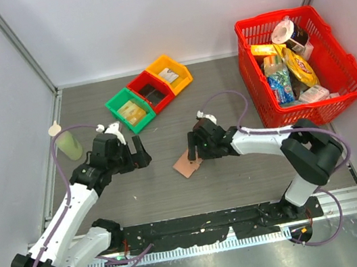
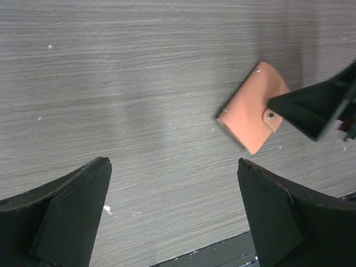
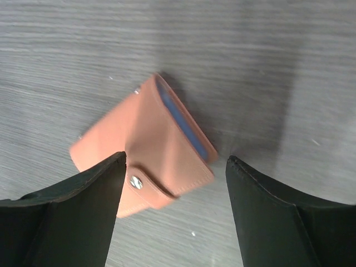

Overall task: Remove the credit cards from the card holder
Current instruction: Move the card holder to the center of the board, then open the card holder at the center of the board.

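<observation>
The card holder (image 1: 187, 166) lies folded shut on the grey table, tan-pink, with its tab snapped down over the edge. In the right wrist view the card holder (image 3: 144, 150) shows a blue strip along its open side. The credit cards are mostly hidden. My right gripper (image 1: 194, 150) hovers just over the holder, open, and in its own view the right gripper (image 3: 176, 158) has one finger over the snap end and the other beyond the holder's corner. My left gripper (image 1: 140, 156) stands open to the left, the left gripper (image 2: 172, 161) holding nothing, with the card holder (image 2: 253, 108) ahead.
Green (image 1: 130, 111), red (image 1: 151, 91) and yellow (image 1: 170, 73) bins sit at the back. A red basket (image 1: 304, 64) full of groceries stands at the right. A pale green bottle (image 1: 67, 144) stands at the left wall. A dark rail (image 1: 201, 229) runs along the near edge.
</observation>
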